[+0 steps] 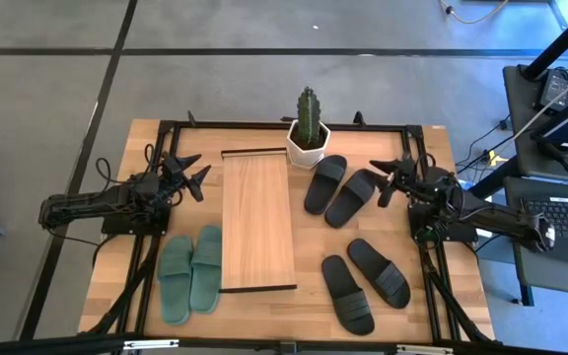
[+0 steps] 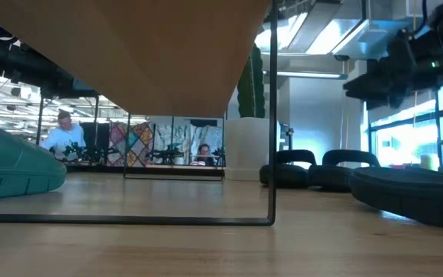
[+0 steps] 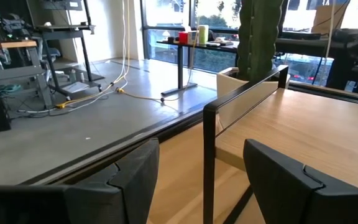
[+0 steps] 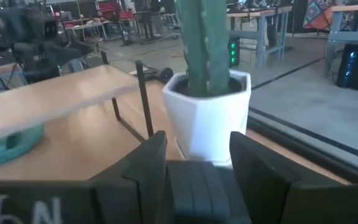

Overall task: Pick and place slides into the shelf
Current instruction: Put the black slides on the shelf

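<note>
The shelf [image 1: 256, 219], a light wooden plank on a thin black frame, stands mid-table. The green pair of slides [image 1: 190, 276] lies on the table left of it. One black pair [image 1: 341, 187] lies right of it toward the far edge, and another black pair [image 1: 366, 281] lies nearer the front. My left gripper [image 1: 193, 170] is open and empty left of the shelf's far end; its wrist view shows the shelf's frame leg [image 3: 209, 155] ahead. My right gripper [image 1: 390, 179] is open beside the far black pair. A black slide [image 4: 197, 186] shows between its fingers, untouched as far as I can see.
A cactus in a white pot [image 1: 308, 133] stands at the shelf's far right corner, close to the far black pair; it also shows in the right wrist view [image 4: 207, 112]. A black metal frame [image 1: 264, 125] runs around the table's edges. People sit in the room beyond the table [image 2: 60, 135].
</note>
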Action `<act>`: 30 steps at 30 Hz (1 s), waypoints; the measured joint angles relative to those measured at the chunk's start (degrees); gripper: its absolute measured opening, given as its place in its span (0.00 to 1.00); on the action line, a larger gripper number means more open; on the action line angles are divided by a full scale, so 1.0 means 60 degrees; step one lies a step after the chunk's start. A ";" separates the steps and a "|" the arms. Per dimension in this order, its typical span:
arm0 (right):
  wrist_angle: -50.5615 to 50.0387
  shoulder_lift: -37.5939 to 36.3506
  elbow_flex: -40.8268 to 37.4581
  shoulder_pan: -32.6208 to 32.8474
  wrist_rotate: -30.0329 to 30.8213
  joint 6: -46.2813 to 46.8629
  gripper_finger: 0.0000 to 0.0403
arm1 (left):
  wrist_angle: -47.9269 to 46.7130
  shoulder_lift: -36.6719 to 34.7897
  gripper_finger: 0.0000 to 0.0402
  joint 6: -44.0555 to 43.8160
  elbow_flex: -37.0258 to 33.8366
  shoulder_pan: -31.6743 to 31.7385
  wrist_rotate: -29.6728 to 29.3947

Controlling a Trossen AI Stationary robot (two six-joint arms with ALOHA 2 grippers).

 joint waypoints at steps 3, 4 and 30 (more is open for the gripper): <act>-0.0005 0.0704 0.0624 0.0064 0.0003 -0.0223 0.44 | 0.0004 0.0000 0.56 0.0000 0.0000 -0.0002 0.0000; -0.0007 0.0983 0.0851 0.0091 0.0019 -0.0385 0.44 | 0.0004 0.0000 0.56 0.0000 0.0000 0.0001 0.0000; -0.7876 0.9248 0.7271 0.2669 0.1564 0.1467 0.44 | -0.0026 -0.0004 0.56 0.0508 0.0000 0.0001 -0.0010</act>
